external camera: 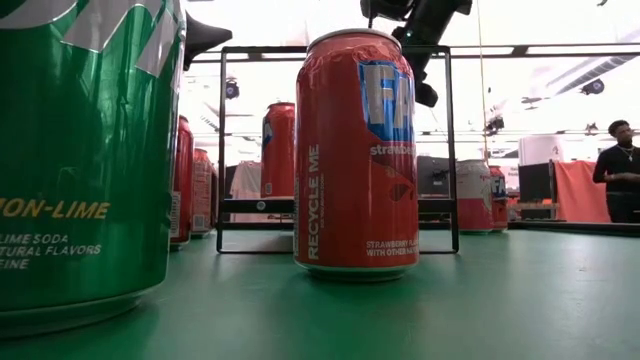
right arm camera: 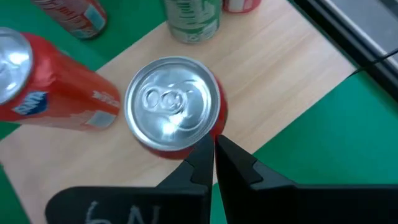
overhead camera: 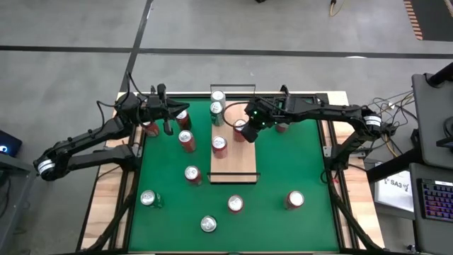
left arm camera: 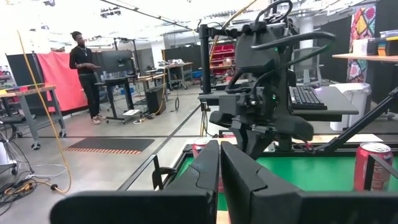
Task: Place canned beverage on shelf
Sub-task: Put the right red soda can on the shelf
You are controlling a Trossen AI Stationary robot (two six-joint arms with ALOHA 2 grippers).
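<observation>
Looking down from the high view, I see the shelf (overhead camera: 233,166) as a long pale wood-grain board with thin black metal rails at its short ends, raised above the green mat (overhead camera: 297,163) that covers the counter (overhead camera: 106,195). The mat looks matte and smooth; the counter border is pale wood.

Four cans stand on the shelf: a green can (overhead camera: 217,100) and another can at the far end, a red can (overhead camera: 219,145) near the middle, and a second red can (overhead camera: 241,126) at the board's right edge, under the right arm. In the right wrist view this second can (right arm camera: 173,112) is a glossy red cylinder with a bright silver lid and pull tab, upright on the wood grain. Near it stand a red can with a blue logo (right arm camera: 46,93) and a green can (right arm camera: 193,22).

The right end effector (overhead camera: 249,132) hovers just above and beside that red can; its dark fingers (right arm camera: 239,165) are clenched together, gripping nothing. I cannot tell whether the tips touch the can's rim.

The left end effector (overhead camera: 168,126) sits over the mat's far left corner, well apart from the shelf, fingers (left arm camera: 205,168) pressed together and empty.

More red and green cans stand scattered on the mat. The low view shows a red strawberry can (external camera: 355,150) and a green lemon-lime can (external camera: 85,150) up close.
</observation>
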